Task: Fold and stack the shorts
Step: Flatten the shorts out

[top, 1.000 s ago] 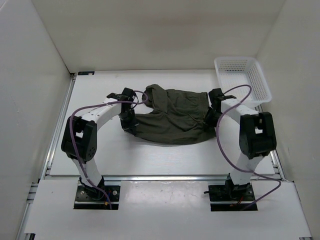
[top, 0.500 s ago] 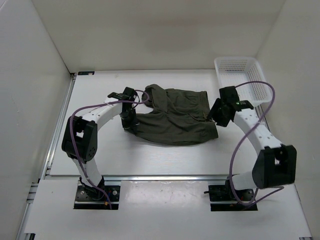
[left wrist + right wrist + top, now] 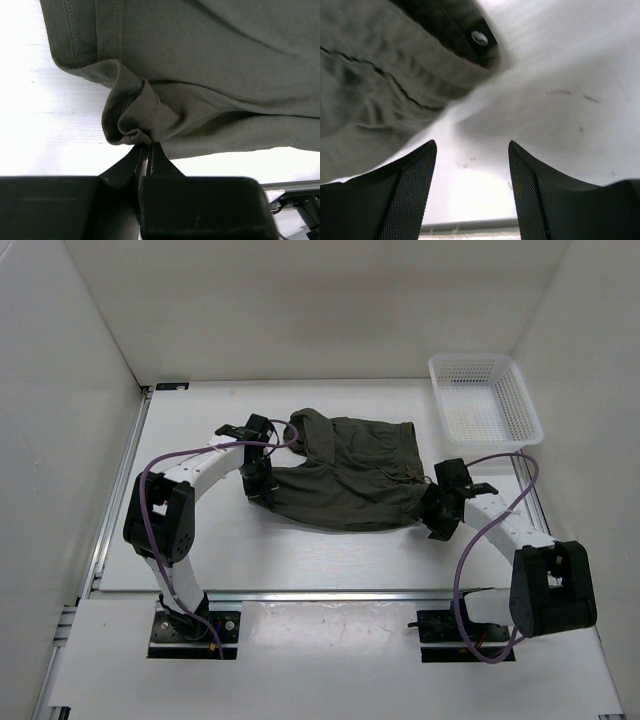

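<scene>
The dark olive-green shorts (image 3: 350, 475) lie spread and partly folded on the white table, mid-scene. My left gripper (image 3: 258, 490) is shut on a bunched fold of the shorts (image 3: 135, 122) at their left edge; its black fingertips (image 3: 159, 157) pinch the cloth. My right gripper (image 3: 432, 518) hovers at the shorts' lower right corner, open, with bare table between its mesh-faced fingers (image 3: 415, 175). In the right wrist view the shorts' hem (image 3: 395, 80) with a metal eyelet lies just ahead and to the left of the open jaws.
A white plastic mesh basket (image 3: 484, 400) stands at the back right corner of the table. White walls enclose the table on three sides. A metal rail (image 3: 320, 592) runs along the near table edge.
My right gripper has let go of the shorts' right edge, opened, and swung down toward the near right corner of the cloth. The left arm has not moved.
</scene>
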Motion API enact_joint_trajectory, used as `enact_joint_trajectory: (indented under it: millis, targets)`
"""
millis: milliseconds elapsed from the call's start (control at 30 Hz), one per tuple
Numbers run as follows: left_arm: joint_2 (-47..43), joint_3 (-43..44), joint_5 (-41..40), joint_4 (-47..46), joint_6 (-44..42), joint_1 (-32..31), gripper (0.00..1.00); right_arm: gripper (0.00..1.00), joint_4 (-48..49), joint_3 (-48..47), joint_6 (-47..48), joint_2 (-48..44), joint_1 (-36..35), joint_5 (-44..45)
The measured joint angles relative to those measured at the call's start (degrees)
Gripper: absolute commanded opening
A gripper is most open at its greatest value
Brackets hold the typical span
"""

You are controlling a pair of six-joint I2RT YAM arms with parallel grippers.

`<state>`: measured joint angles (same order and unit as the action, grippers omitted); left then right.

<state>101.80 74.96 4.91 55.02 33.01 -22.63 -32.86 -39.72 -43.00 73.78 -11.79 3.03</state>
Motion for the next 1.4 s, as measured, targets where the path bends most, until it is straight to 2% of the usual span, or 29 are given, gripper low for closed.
enact_joint_trajectory:
  millis: [367, 467, 500, 567, 600, 633, 867, 1100, 1233, 1400]
  targets:
    - [0.0, 0.0, 0.0, 0.0, 0.4, 0.0, 0.10, 0.63, 9.4, -1.5, -0.6, 7.8, 0.0, 1.0]
    - [0.0, 0.0, 0.0, 0.0, 0.4, 0.0, 0.10, 0.48, 11.8, -3.1, -0.6, 10.2, -0.1, 1.7]
    - [0.0, 0.0, 0.0, 0.0, 0.4, 0.0, 0.10, 0.35, 12.6, -3.1, -0.8, 10.5, -0.1, 2.1]
    - [0.0, 0.0, 0.0, 0.0, 0.4, 0.0, 0.10, 0.20, 13.5, -3.2, -0.9, 11.0, -0.1, 2.9]
    - [0.0, -0.1, 0.0, -0.1, 0.5, 0.0, 0.10, 0.04, 13.9, -3.2, -1.1, 11.4, -0.1, 3.2]
    - [0.0, -0.2, 0.0, -0.1, 0.5, 0.0, 0.10, 0.00, 13.9, -3.3, -1.3, 11.7, -0.1, 3.4]
    - [-0.1, 0.3, -0.4, 1.0, 0.5, -0.2, 0.10, 0.00, 12.5, -6.1, -0.7, 11.5, -0.3, 5.7]
    - [-3.0, 6.8, -1.2, 4.4, 0.2, 2.2, 0.10, 0.00, 6.5, -12.0, 1.8, 3.5, -0.3, 6.0]
    - [-4.9, 15.2, -1.0, 7.1, -0.2, 5.5, 0.10, 0.00, 3.1, -20.7, 3.5, 1.7, -0.5, 5.4]
    - [-4.7, 32.7, -1.0, 11.2, -1.0, 8.3, 0.10, 0.00, -1.4, -37.1, 5.6, 2.6, -0.7, 4.1]
